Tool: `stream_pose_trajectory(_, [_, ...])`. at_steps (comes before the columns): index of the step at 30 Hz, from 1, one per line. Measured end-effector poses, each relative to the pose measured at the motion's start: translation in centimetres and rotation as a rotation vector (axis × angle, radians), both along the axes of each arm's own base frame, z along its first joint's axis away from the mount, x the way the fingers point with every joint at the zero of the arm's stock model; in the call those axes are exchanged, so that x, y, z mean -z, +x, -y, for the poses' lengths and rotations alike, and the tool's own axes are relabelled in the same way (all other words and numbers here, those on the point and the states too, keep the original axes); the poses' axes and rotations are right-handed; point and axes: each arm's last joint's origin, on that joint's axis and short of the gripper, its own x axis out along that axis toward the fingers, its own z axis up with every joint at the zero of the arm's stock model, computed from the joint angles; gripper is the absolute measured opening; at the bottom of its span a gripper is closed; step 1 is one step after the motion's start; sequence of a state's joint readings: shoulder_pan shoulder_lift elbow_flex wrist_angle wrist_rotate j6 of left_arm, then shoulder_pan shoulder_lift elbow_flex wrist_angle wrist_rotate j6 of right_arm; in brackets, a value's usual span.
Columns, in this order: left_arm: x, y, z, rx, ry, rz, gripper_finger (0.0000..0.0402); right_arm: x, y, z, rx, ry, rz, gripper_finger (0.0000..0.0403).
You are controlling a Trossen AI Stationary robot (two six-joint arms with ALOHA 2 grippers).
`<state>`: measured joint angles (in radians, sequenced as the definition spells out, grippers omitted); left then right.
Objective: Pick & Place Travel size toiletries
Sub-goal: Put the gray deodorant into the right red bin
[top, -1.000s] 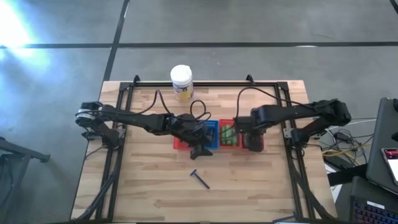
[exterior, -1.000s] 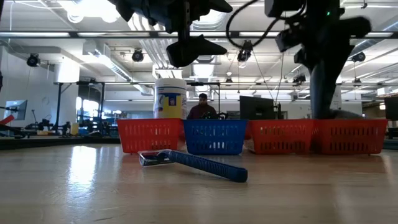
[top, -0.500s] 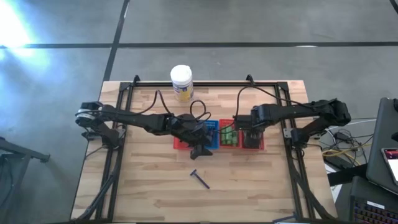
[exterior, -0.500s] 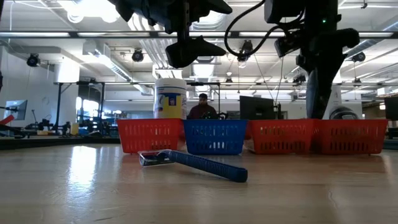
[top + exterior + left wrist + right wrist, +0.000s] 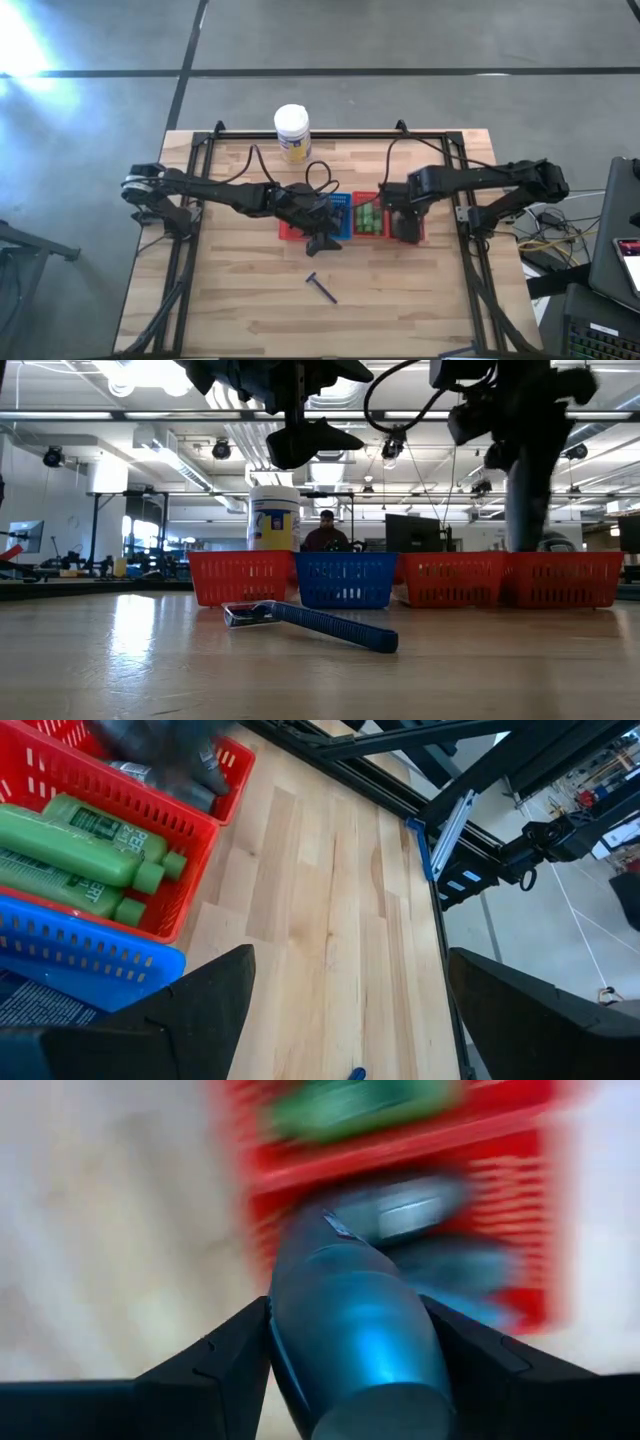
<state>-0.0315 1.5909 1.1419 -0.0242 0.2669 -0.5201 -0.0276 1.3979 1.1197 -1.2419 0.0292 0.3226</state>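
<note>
My right gripper (image 5: 405, 226) hangs over the rightmost red basket (image 5: 414, 236), shut on a grey oval bottle (image 5: 355, 1330). My left gripper (image 5: 322, 242) hovers open and empty above the near edge of the blue basket (image 5: 340, 214), well above the table in the low view (image 5: 305, 440). Three bright green bottles (image 5: 80, 850) lie in the red basket (image 5: 190, 870) beside the blue one. A thin dark blue stick with a flat head (image 5: 321, 287) (image 5: 315, 622) lies flat on the wood near of the baskets. My right gripper pinches the grey bottle by its sides (image 5: 290, 1330) between the two fingers (image 5: 215, 1365), coming from above and pointing down. The bottle lies along the fingers, its far end (image 5: 335, 1230) toward the red basket. In the low view the basket wall (image 5: 565, 580) hides its lower end.
A row of mesh baskets stands mid-table: red (image 5: 240, 578), blue (image 5: 345, 580), red (image 5: 452, 580), red. A white jar with a yellow label (image 5: 292, 130) stands at the far edge. Bare wood (image 5: 230, 300) spreads on the near side. A person (image 5: 325, 532) sits in the room behind.
My right gripper has shifted a little over the rightmost red basket, first up and toward the far edge, then back down, still shut on the bottle. The left arm and the stick on the table have kept still.
</note>
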Motion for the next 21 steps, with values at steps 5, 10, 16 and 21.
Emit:
stream_pose_trajectory(5, [0.0,0.0,0.0,0.000,0.000,0.000,0.0333,0.3,-0.3,-0.7,-0.069,0.212,-0.005,0.0211])
stream_pose_trajectory(10, [0.0,0.0,0.0,0.000,0.000,0.000,0.0333,0.9,-0.3,-0.4,-0.059,0.215,-0.024,0.0211])
stream_pose_trajectory(16, [0.0,0.0,0.0,0.000,0.000,0.000,0.0333,2.7,0.0,0.3,-0.052,0.209,-0.062,0.0218])
stream_pose_trajectory(21, [0.0,0.0,0.0,-0.004,-0.008,-0.002,0.0333,2.8,0.1,0.8,-0.041,0.209,-0.059,0.0228])
